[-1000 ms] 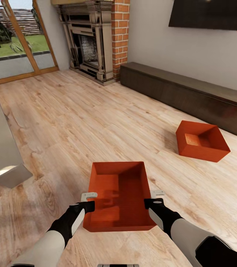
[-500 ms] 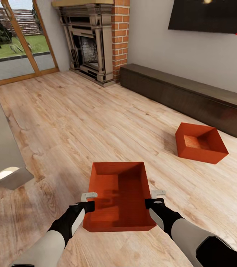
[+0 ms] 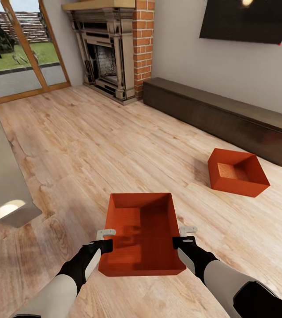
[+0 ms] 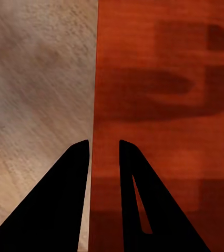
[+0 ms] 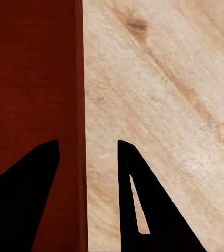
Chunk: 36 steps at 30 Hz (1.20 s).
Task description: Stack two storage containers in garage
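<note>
Living room, mid-carry: I hold one of the two storage containers, the near container (image 3: 141, 234), between both arms just ahead of the robot's trunk, above the light wood plank floor (image 3: 92, 150). The left gripper (image 3: 104, 238) straddles the box's left wall, one finger outside and one inside, and in the left wrist view (image 4: 104, 152) its jaws stand narrow with the thin wall edge running between them. The right gripper (image 3: 184, 236) does the same on the right wall; in the right wrist view (image 5: 88, 152) its fingers stand wider, the wall sitting close by the inner one, so I cannot tell how firmly it pinches.

The second container (image 3: 237, 172) sits on the planks to the far right, well apart from the first and near the long low dark cabinet (image 3: 220, 112). Beyond are the brick fireplace (image 3: 114, 48) to the far left and the black wall TV (image 3: 251, 20) above the cabinet.

I judge the box stiff, empty and light, with smooth thin walls that could slip or tilt in a pinch. The two opposite side rims, taken near their middle, look the sound hold; I keep it level and drive gently toward the garage.
</note>
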Motion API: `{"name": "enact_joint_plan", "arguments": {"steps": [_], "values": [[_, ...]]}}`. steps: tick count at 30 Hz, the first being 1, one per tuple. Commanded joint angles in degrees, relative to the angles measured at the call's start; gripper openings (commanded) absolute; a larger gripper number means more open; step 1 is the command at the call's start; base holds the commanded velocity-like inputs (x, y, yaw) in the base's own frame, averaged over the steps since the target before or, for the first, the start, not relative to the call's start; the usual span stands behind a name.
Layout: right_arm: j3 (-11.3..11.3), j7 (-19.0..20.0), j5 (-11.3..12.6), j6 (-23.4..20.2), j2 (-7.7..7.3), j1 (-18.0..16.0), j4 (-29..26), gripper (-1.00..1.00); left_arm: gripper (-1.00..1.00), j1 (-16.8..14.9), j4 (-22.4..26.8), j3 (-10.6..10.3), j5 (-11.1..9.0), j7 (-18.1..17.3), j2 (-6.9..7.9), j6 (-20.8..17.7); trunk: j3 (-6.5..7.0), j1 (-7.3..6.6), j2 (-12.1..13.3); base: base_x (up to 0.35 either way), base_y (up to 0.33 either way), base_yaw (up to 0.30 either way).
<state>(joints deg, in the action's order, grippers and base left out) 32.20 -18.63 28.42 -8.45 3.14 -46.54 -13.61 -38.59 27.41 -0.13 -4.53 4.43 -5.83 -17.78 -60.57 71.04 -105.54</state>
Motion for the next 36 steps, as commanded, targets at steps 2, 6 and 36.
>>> {"name": "enact_joint_plan", "arguments": {"steps": [2,6,36], "values": [[0.41,-0.53,-0.21,-0.42,-0.06,-0.04,-0.1,-1.0,-1.0,0.01,0.1,-0.13,0.05,0.66,0.02,-0.38,0.33,-0.45,0.8,0.0,0.0,0.0],[0.41,-0.53,-0.21,-0.42,-0.06,-0.04,-0.1,-1.0,-1.0,0.01,0.1,-0.13,0.05,0.66,0.02,-0.39,1.04,-1.33,2.4,0.0,0.0,0.0],[0.41,-0.53,-0.21,0.13,0.01,-0.04,-0.1,-1.0,-1.0,0.01,0.1,-0.13,0.08,0.66,0.02,-0.41,6.43,-7.92,14.44,0.0,0.0,0.0]]}}
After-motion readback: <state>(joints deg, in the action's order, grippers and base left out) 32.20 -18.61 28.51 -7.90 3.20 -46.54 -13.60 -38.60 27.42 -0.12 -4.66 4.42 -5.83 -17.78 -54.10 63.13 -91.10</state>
